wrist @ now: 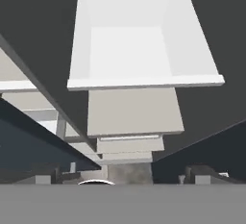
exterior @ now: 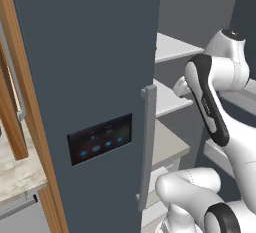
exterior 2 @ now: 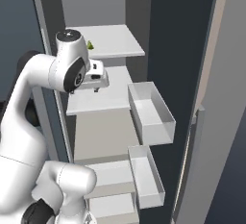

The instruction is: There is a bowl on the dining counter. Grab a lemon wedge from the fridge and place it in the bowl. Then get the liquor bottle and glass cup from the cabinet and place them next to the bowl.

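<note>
Two jaws spread wide and apparently empty, inside the open fridge (exterior 2: 211, 50), lemon wedge (exterior 2: 89, 45) on upper shelf (exterior 2: 115, 43).

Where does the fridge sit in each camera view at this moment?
Left base view: the fridge spans left and centre as a closed door with a lit black panel; its open shelves are at right.
Right base view: its open interior is at centre, with door bins to the right.
Hand view: its dark walls flank a white shelf at top.
Shared landmark: the beige shelf.
</note>
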### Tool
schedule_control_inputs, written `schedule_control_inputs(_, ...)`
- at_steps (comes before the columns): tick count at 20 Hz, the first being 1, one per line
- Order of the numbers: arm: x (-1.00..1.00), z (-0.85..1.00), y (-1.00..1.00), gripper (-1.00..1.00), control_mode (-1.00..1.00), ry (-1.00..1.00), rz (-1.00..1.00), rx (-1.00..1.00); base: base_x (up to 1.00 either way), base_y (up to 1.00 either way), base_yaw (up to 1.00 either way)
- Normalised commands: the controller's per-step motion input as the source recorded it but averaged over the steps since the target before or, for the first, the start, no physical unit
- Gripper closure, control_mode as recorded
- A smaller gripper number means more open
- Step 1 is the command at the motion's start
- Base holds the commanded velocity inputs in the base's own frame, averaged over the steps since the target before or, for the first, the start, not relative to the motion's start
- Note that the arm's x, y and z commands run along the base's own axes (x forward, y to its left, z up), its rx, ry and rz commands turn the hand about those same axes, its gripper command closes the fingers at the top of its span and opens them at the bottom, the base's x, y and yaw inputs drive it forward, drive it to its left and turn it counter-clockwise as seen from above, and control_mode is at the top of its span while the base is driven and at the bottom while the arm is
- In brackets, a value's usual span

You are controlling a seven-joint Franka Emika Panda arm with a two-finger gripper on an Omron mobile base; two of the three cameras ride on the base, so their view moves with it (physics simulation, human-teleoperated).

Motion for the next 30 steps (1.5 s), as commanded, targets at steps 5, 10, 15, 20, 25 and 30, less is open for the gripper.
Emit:
schedule_control_inputs(5, 0.27, 0.51, -0.06, -1.0, -1.0, -0.24, 0.14, 0.0, 0.0, 0.0, 0.0)
schedule_control_inputs(10, 0.27, 0.53, -0.04, -1.0, -1.0, -0.11, 0.05, 0.0, 0.0, 0.0, 0.0)
schedule_control_inputs(15, 0.44, 0.4, 0.0, -1.0, -1.0, -0.02, 0.0, 0.02, 0.0, 0.0, 0.0)
schedule_control_inputs(20, 0.22, 0.14, 0.0, -1.0, -1.0, -0.02, 0.0, 0.0, 0.0, 0.0, 0.0)
schedule_control_inputs(25, 0.11, 0.0, 0.0, -1.0, -1.0, 0.0, 0.0, 0.0, 0.0, 0.0, 0.0)
schedule_control_inputs(30, 0.13, 0.01, 0.0, -1.0, -1.0, 0.0, 0.0, 0.05, 0.0, 0.0, 0.0)
